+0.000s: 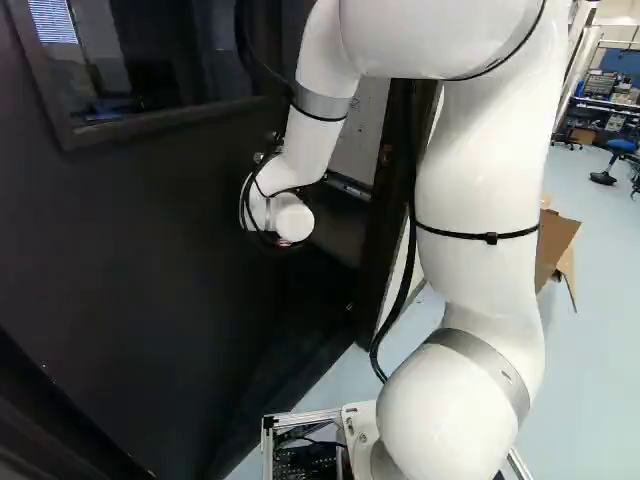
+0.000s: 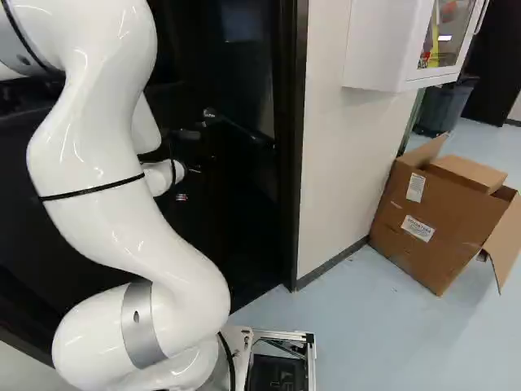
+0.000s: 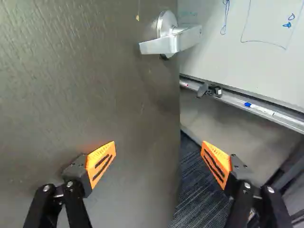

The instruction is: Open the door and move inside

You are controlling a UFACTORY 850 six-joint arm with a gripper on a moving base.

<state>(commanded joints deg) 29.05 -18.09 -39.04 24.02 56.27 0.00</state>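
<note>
1. The dark, flat door (image 1: 130,250) with a rectangular window (image 1: 165,45) is standing ajar, filling much of the left base view.
2. The silver metal lever handle (image 3: 161,46) is projecting from the door near its free edge, ahead of the black gripper (image 3: 159,145) with orange pads.
3. Gripper state: released. Its two fingers are standing wide apart, holding nothing; in the wrist view the door's edge is running between them, one finger over the door face, the other beyond the edge. Contact with the door: cannot tell.
4. The white jointed arm (image 1: 480,180) is reaching toward the door edge; its wrist is mostly hiding the gripper in the base views.
5. Past the edge, a whiteboard (image 3: 213,52) with blue drawing is showing above a metal tray (image 3: 232,99) that is carrying a blue-capped white marker (image 3: 261,109). Dark striped carpet (image 3: 190,194) is lying below.
6. Right base view: an open brown cardboard box (image 2: 431,220) is sitting on the pale blue floor (image 2: 366,342) beside the white wall (image 2: 330,163).
</note>
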